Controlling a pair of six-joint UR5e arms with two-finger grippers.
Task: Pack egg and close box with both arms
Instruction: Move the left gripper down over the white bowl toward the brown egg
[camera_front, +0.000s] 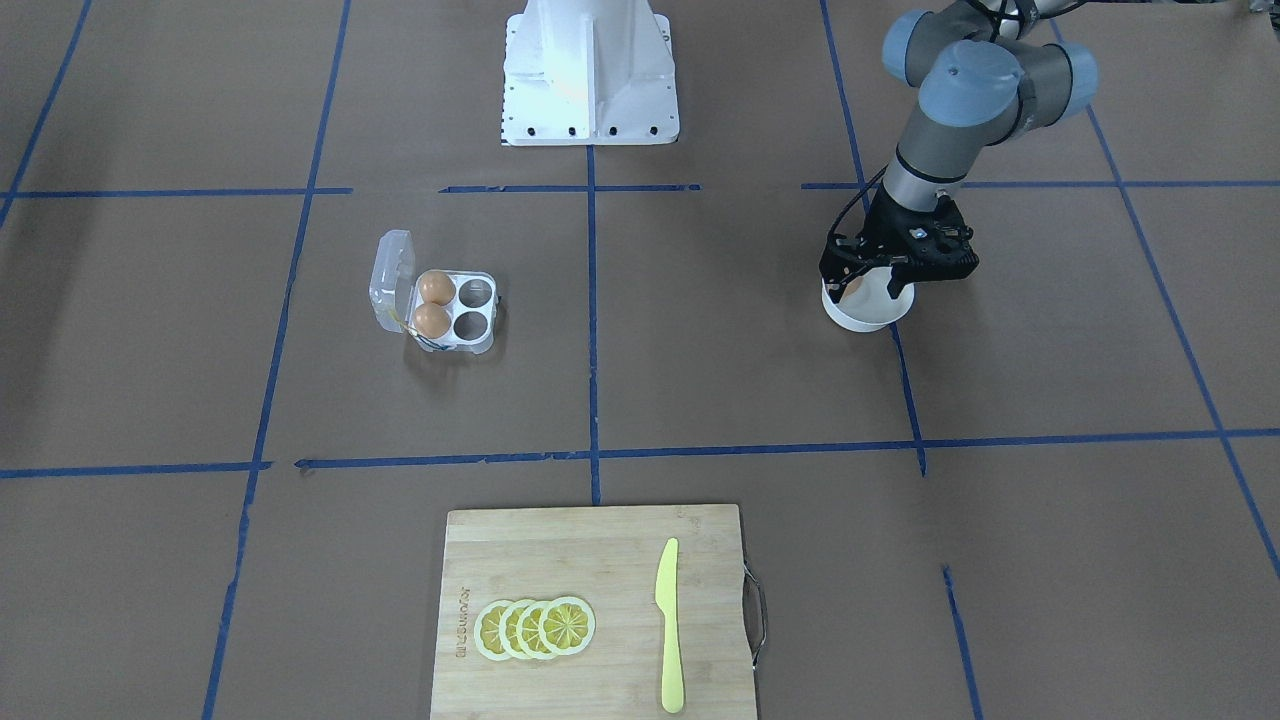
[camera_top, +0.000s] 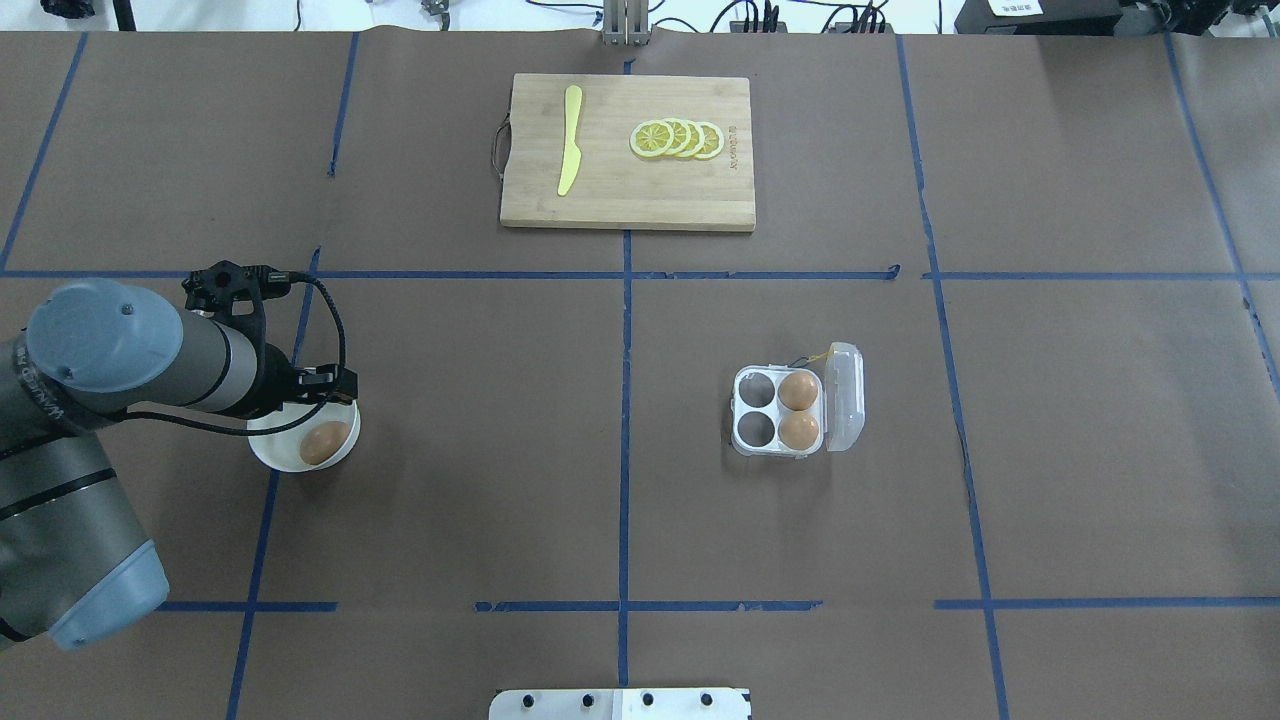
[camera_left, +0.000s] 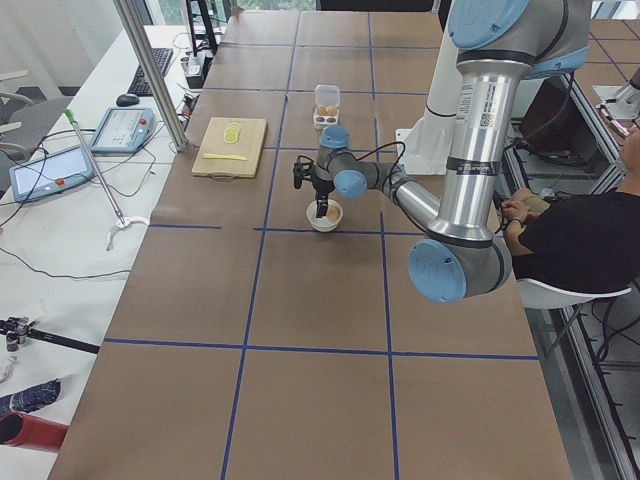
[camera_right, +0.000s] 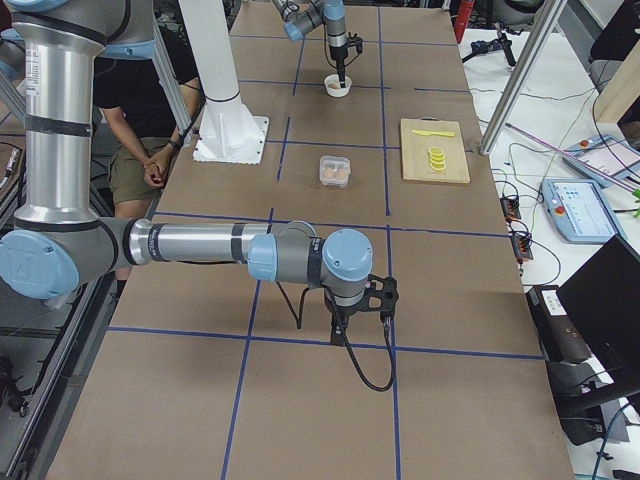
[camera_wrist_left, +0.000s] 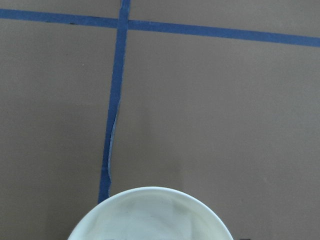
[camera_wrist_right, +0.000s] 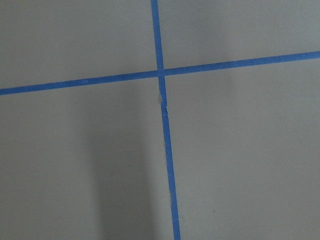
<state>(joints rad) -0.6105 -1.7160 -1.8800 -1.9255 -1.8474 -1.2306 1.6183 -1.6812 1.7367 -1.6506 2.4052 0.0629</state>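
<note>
Bowl (camera_wrist_left: 150, 216) rim alone at wrist; overhead adds egg (camera_top: 323, 442); left claw (camera_front: 868, 287) seemingly spread, right claw (camera_right: 343, 336): open.

Brown taped table (camera_top: 1100, 450), white bench (camera_left: 60, 230), perhaps windows (camera_left: 165, 8)

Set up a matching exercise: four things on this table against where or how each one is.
Things:
1. egg not yet packed
2. box
3. knife
4. left gripper

States:
A. lid open, two cups empty
B. lying on the cutting board
C. lying in the white bowl
D. over the bowl, jaws apart

Pairs: 1-C, 2-A, 3-B, 4-D
</note>
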